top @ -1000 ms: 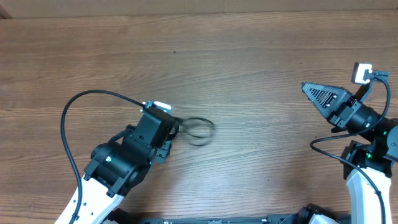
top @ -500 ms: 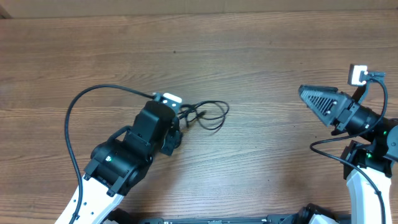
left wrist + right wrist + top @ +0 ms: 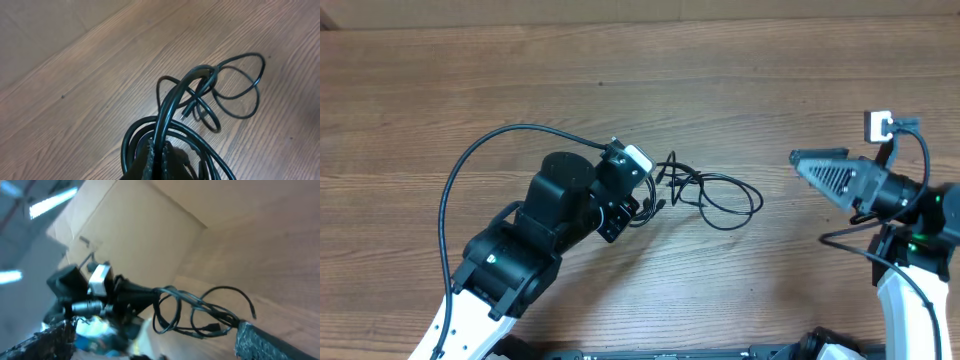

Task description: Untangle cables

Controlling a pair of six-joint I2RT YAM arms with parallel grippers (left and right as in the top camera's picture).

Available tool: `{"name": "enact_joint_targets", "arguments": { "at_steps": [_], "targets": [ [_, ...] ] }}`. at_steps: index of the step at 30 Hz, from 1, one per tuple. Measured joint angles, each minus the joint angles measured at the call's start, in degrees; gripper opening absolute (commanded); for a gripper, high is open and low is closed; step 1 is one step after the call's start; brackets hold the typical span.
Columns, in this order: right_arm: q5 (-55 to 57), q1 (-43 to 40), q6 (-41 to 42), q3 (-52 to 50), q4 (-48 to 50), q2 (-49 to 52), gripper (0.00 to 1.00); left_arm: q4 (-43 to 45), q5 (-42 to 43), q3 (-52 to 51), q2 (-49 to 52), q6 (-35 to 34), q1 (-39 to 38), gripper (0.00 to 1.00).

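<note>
The cables (image 3: 715, 195) are thin black cords looped together, held up above the wooden table just right of its middle. In the left wrist view the cables (image 3: 200, 95) rise in an arch from my left gripper (image 3: 160, 156), which is shut on one strand; several more loops curl round its fingers. From overhead, my left gripper (image 3: 642, 205) sits at the tangle's left end. To the right of the tangle and apart from it, my right gripper (image 3: 800, 160) points at it. In its own view my right gripper (image 3: 155, 332) stands open and empty, with the cables (image 3: 200, 310) ahead of it.
The left arm's thick black wire (image 3: 460, 190) arcs out over the table's left side. A cardboard wall (image 3: 620, 8) runs along the far edge. The right arm's base (image 3: 910, 270) stands at the near right.
My left gripper has moved to the right, pulling the cables along, and their loops have spread out to the right. My right gripper has opened and edged left toward them.
</note>
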Motion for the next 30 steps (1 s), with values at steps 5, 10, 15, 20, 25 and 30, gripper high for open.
{"name": "enact_joint_targets", "arguments": {
  "at_steps": [5, 10, 15, 20, 25, 30],
  "targets": [
    [3.8, 2.0, -0.2, 0.0, -5.1, 3.1, 1.00, 0.0, 1.3, 0.5, -0.4, -0.7, 0.0, 0.04],
    [9.7, 6.6, -1.2, 0.0, -9.6, 3.6, 1.00, 0.0, 1.9, 0.5, -0.5, -2.1, 0.0, 0.04],
    [20.7, 11.4, -2.9, 0.0, -19.6, 3.7, 1.00, -0.2, 2.1, 0.6, -0.5, -4.2, 0.0, 0.04],
    [34.2, 17.6, -12.9, 0.0, -32.4, 4.0, 1.00, -0.7, 2.2, 0.7, -0.5, -4.6, 0.0, 0.04],
    [40.0, 20.2, -30.3, 0.2, -39.9, 4.0, 1.00, -0.8, 2.2, 0.7, -0.5, -4.6, 0.0, 0.04],
    [41.9, 21.4, -52.4, 2.6, -49.8, 1.5, 1.00, -0.8, 2.2, 0.7, -0.5, -4.6, 0.0, 0.04]
  ]
}}
